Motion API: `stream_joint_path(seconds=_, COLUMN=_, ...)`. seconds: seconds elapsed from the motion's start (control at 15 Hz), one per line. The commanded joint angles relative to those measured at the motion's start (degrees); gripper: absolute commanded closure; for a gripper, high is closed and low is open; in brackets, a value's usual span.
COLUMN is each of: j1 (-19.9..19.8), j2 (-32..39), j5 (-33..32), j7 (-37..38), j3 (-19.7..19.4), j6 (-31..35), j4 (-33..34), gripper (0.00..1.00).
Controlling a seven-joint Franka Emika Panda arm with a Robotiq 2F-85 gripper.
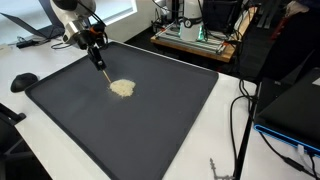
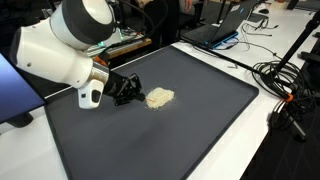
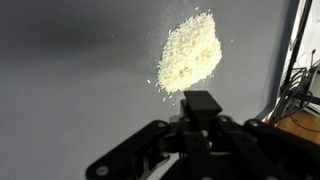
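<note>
A small pile of pale beige grains [image 1: 122, 88] lies on a large dark grey mat [image 1: 150, 130], and shows in both exterior views [image 2: 159, 97] and in the wrist view [image 3: 190, 52]. My gripper [image 1: 93, 38] hangs above the mat just beside the pile. It is shut on a thin stick-like tool [image 1: 101, 62] whose lower end reaches down close to the pile's edge. In the wrist view the gripper [image 3: 200, 118] clamps the tool, which points at the grains. A few loose grains are scattered around the pile.
The mat [image 2: 170, 140] rests on a white table. A black rounded object [image 1: 22, 82] sits off the mat's corner. Cables [image 2: 290, 90] and a stand lie along one side. Electronics [image 1: 195, 35] and a laptop [image 2: 235, 20] stand at the back.
</note>
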Motion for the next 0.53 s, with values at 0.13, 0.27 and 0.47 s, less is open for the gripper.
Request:
stream_joint_path(seconds=0.13, j1=-0.49, j2=-6.35, j5=9.91, j7=-4.42, j3=-2.61, j6=-1.27, j4=-10.27, gripper=0.97)
stream_joint_path(seconds=0.27, j1=0.13, j2=-8.87, j5=13.62, j7=-4.94, j3=-4.02, j6=-0.64, j4=-14.28, gripper=0.97)
stream_joint_path(seconds=0.47, j1=1.9, j2=-12.37, j5=17.98, j7=-4.01, j3=-6.45, j6=0.25, j4=-19.39, gripper=0.97)
